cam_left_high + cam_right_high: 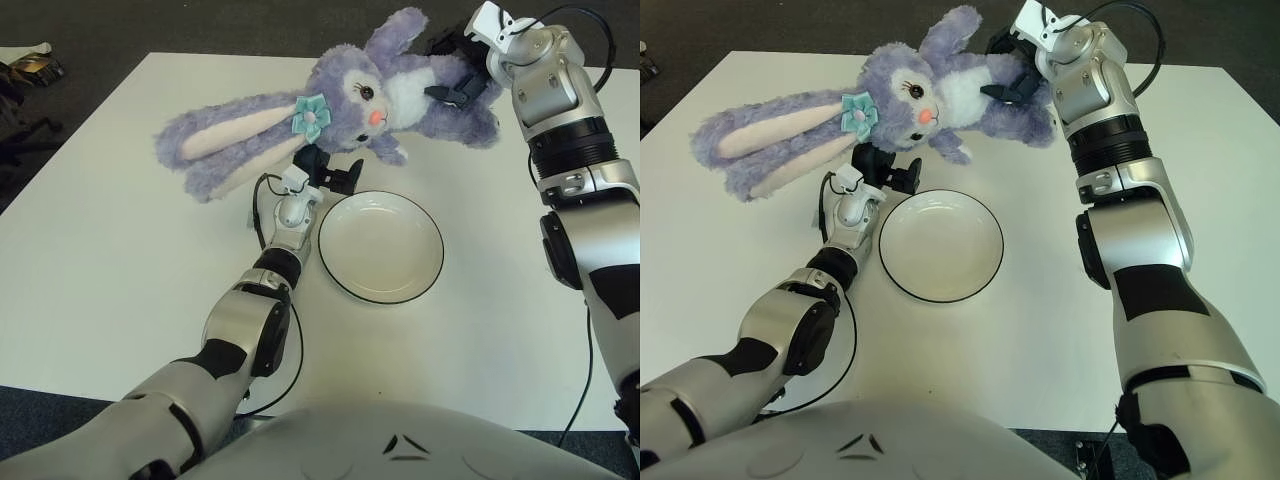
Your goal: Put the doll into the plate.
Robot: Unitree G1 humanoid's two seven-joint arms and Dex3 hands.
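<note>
Black fingers (462, 82) of the right hand (458, 72) are clamped around the body of the doll (340, 110), a purple plush rabbit held in the air above the far part of the white table (100, 250); the grip sits at the torso end, and from there the doll runs out toward nine o'clock, head first, then the long ears, so its long axis lies roughly nine-to-three, tilted a little down at the ear end; a teal flower (311, 115) marks the base of one ear.

White with a dark rim, the plate (381, 247) lies flat on the table toward six o'clock of the doll's head, and it holds nothing; the doll is well above it and not yet over its centre, the ears trailing off past the plate's nine o'clock side.

My reading: the right hand carries the load and must bring the torso toward six o'clock and down, and the ears will likely overhang the rim.

Beside the plate's ten o'clock edge shows the left hand (330, 172), under the doll's head, fingers loosely spread and gripping nothing.
</note>
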